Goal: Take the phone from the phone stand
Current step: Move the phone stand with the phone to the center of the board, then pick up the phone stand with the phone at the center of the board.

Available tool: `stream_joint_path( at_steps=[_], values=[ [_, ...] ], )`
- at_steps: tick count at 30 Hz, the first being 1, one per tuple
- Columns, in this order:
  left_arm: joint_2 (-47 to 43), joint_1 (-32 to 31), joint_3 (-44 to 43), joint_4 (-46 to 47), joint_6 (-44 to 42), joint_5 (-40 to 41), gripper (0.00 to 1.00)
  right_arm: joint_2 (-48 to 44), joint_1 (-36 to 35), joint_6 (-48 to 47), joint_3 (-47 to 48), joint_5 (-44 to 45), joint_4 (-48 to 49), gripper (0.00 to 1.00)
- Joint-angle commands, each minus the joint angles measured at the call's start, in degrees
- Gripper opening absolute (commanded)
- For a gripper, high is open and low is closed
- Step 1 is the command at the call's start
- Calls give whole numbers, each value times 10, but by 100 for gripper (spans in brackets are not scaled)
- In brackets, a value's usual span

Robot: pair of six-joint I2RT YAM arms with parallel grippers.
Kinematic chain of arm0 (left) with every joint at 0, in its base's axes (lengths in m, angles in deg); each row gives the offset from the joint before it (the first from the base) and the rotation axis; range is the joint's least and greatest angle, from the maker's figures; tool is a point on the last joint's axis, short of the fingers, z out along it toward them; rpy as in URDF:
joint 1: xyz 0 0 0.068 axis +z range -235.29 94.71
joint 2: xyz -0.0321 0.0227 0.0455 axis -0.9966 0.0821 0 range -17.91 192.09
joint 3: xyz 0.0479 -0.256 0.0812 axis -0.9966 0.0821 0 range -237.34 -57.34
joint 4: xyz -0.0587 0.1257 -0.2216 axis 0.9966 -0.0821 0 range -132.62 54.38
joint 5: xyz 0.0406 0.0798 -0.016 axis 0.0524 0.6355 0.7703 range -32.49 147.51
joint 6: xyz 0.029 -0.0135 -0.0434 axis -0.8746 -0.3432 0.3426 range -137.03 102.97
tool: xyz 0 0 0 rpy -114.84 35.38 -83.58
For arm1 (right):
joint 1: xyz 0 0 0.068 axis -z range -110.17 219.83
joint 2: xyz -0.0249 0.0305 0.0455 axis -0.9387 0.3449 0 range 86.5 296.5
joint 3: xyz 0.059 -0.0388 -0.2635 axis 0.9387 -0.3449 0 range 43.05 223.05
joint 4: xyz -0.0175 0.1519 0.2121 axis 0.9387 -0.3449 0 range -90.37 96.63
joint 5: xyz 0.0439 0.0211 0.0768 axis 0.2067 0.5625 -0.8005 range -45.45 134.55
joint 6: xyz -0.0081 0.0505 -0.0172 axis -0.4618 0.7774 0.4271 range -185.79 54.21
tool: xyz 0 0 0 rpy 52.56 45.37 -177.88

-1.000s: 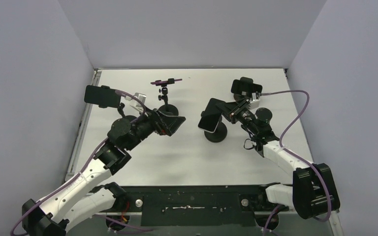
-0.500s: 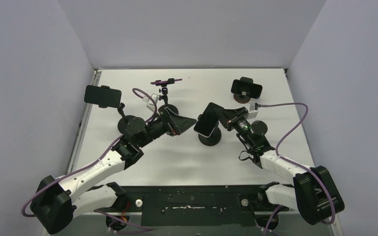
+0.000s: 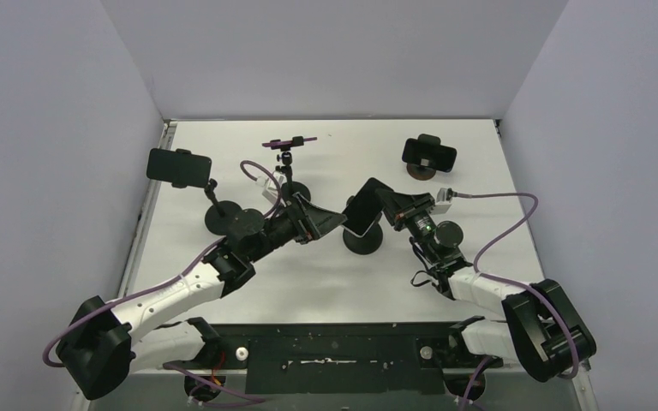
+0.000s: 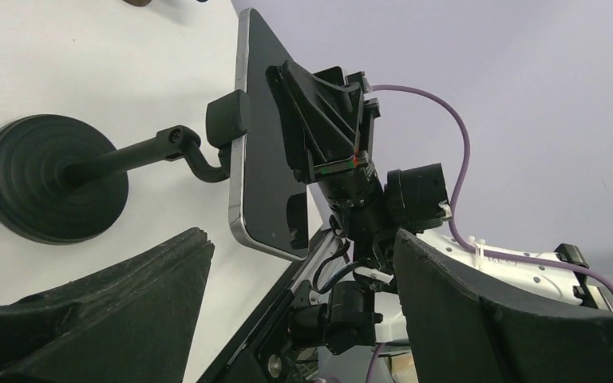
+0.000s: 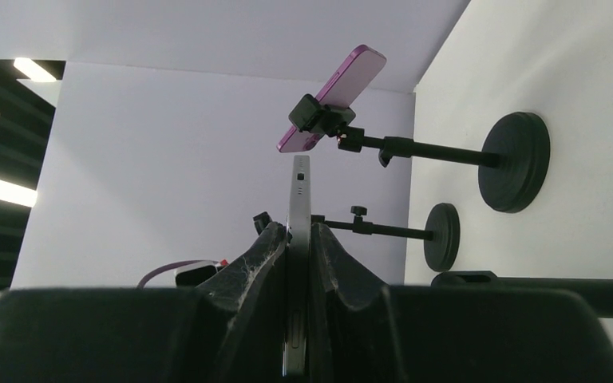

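Observation:
A black phone with a silver edge (image 3: 359, 219) sits clamped in a black phone stand (image 3: 365, 242) at mid-table. My right gripper (image 3: 379, 203) is shut on the phone's upper part; in the right wrist view the phone (image 5: 298, 199) stands edge-on between the two pads. My left gripper (image 3: 334, 221) is open just left of the phone. In the left wrist view the phone (image 4: 267, 152), its clamp (image 4: 227, 120) and the stand's base (image 4: 48, 179) lie ahead of my wide left gripper (image 4: 303, 319), with nothing between the fingers.
Three more stands with phones are on the table: a black phone (image 3: 178, 167) at the left, a pink phone (image 3: 289, 141) at the back centre, and a black phone (image 3: 428, 154) at the back right. Walls close in the left, back and right sides.
The left arm has reached right, bringing its gripper down beside the phone, its jaws narrowing a little. The right gripper, phone and stand have shifted slightly left and nearer.

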Motion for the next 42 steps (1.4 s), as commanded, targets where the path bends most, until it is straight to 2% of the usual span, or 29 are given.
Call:
stream_joint_path(
  at_steps=[1, 6, 19, 36, 42],
  values=[
    [3, -6, -5, 5, 7, 15, 81, 6, -6, 15, 6, 34, 119, 0],
    [38, -13, -17, 29, 14, 1, 77, 23, -5, 16, 1, 53, 124, 0],
    [99, -14, -46, 105, 40, -27, 55, 53, -14, 15, -6, 69, 135, 0],
    [135, -14, -74, 127, 32, -33, 30, 70, -30, 15, -17, 62, 147, 0],
    [144, -14, -71, 154, 30, -22, 27, 72, -37, 25, -22, 68, 156, 0]
  ],
)
